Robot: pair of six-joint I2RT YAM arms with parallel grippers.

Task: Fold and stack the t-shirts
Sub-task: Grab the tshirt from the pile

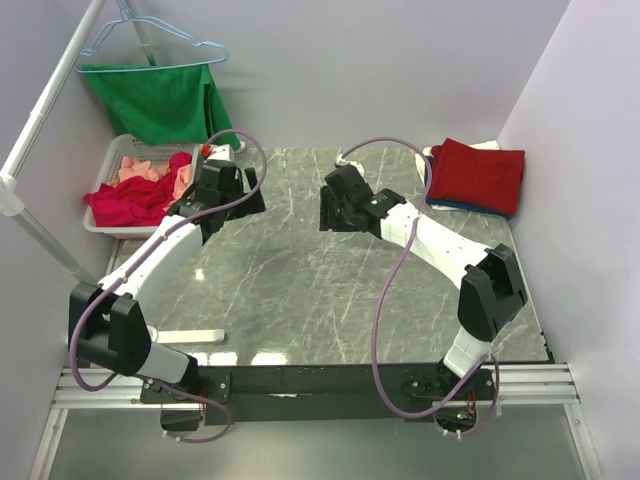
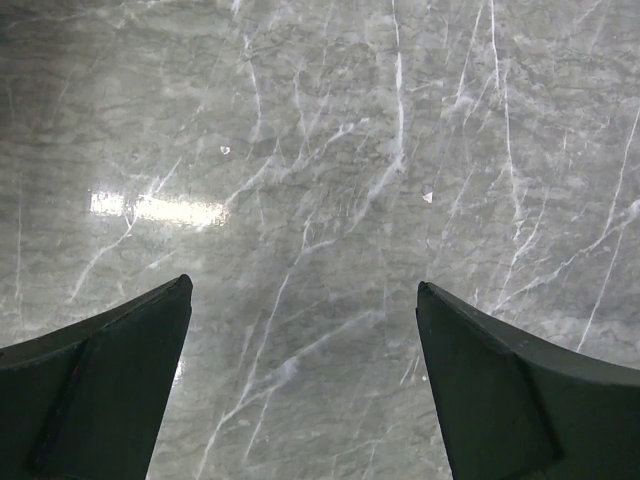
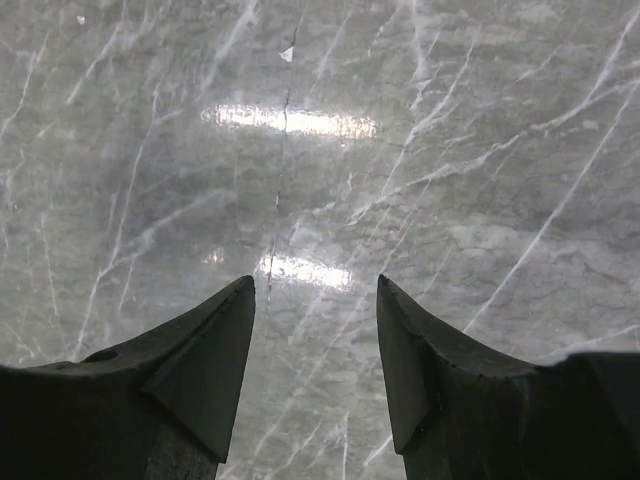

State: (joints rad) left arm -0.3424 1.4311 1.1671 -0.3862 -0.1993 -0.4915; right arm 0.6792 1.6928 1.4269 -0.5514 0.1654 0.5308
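Note:
A folded stack of t-shirts lies at the table's back right, a dark red one (image 1: 478, 175) on top with a blue edge (image 1: 470, 208) and a bit of white (image 1: 482, 146) showing under it. A bright pinkish-red t-shirt (image 1: 130, 203) and a salmon-orange one (image 1: 142, 169) lie crumpled in a white basket (image 1: 112, 158) at the left. My left gripper (image 1: 243, 192) (image 2: 303, 283) hangs open over bare marble beside the basket. My right gripper (image 1: 333, 208) (image 3: 315, 280) is also open over bare marble near the table's middle back, left of the stack. Neither holds anything.
A green cloth (image 1: 160, 100) hangs on a light blue hanger (image 1: 160, 35) from a white rail (image 1: 45, 110) at the back left. The grey marble table (image 1: 300, 290) is walled in at the back and right. Purple cables loop over both arms.

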